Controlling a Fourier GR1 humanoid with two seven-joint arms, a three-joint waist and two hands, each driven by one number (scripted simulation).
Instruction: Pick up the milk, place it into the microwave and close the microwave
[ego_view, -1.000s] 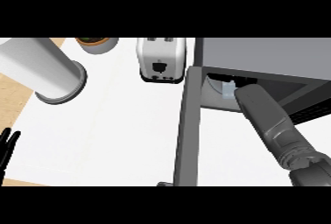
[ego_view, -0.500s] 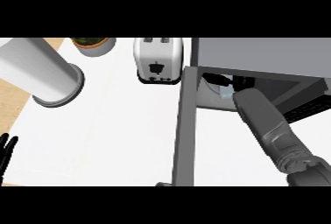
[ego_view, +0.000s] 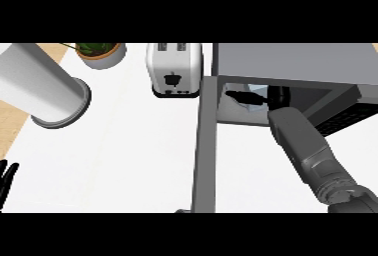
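Inside the open microwave (ego_view: 295, 60), at the upper right of the head view, you see the right robot hand (ego_view: 244, 96) reaching into the cavity, its dark fingers against a pale bluish shape that I judge to be the milk (ego_view: 258, 91). The carton is mostly hidden, so you cannot tell whether the fingers are curled round it or already straightened; it does sit within the cavity, near the front left corner. The grey forearm runs down and right from there to the lower edge of the view.

The step in hand looks like the placing itself. Your next move calls for letting the milk stand on the microwave floor, drawing the robot hand back out along the line of the forearm, then swinging the door (ego_view: 207, 150) shut.

Watch your edges. The door stands open as a long grey slab running down the view just left of the forearm, so the corridor for pulling back is narrow on that side, and the cavity's right wall bounds the other. The toaster (ego_view: 174, 70) sits just beside the microwave's left face. Well to the left, the white bench (ego_view: 125, 150) carries a large pale cylinder (ego_view: 40, 90) and a potted plant (ego_view: 100, 52). The left robot hand (ego_view: 7, 175) rests at the left edge, fingers straight.
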